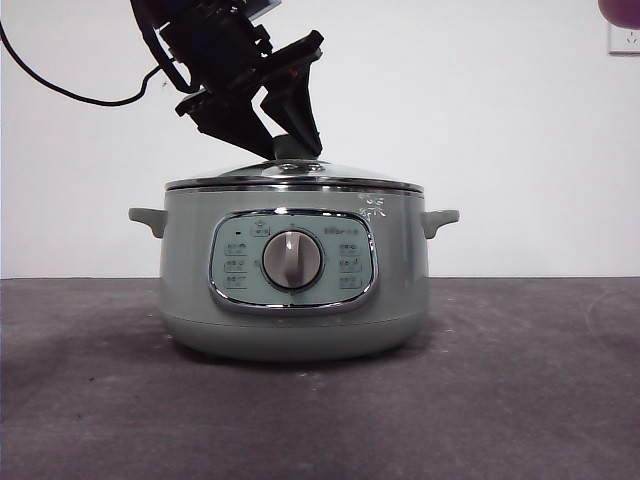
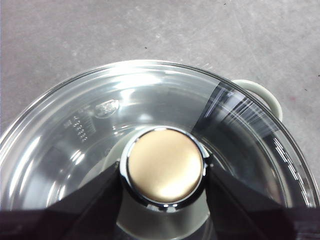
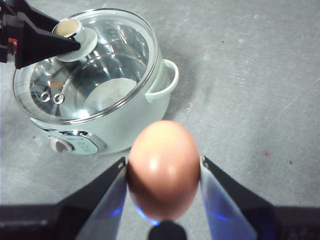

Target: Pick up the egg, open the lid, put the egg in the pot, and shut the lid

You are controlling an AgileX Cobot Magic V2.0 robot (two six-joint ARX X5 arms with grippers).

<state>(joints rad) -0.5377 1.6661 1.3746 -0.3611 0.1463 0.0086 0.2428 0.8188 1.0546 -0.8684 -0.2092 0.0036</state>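
Note:
The sage-green pot (image 1: 190, 260) stands mid-table with its dial facing the front camera. The glass lid (image 1: 340, 176) sits on it. My left gripper (image 1: 290, 148) comes down from the upper left, and its jaws are closed on both sides of the lid's knob (image 2: 165, 167). The lid's glass (image 2: 100, 125) fills the left wrist view. My right gripper (image 3: 162, 167) is shut on the reddish-brown egg (image 3: 163, 155) and holds it high, off to the side of the pot (image 3: 135, 120). The right wrist view also shows the lid (image 3: 105, 65) and the left gripper (image 3: 75, 36) on its knob.
The pot's side handles (image 1: 440, 218) stick out at both sides. The grey table (image 1: 530, 380) lies around the pot. A white wall with an outlet (image 1: 625, 40) is behind. A dark rounded shape (image 1: 620, 10) shows at the top right corner.

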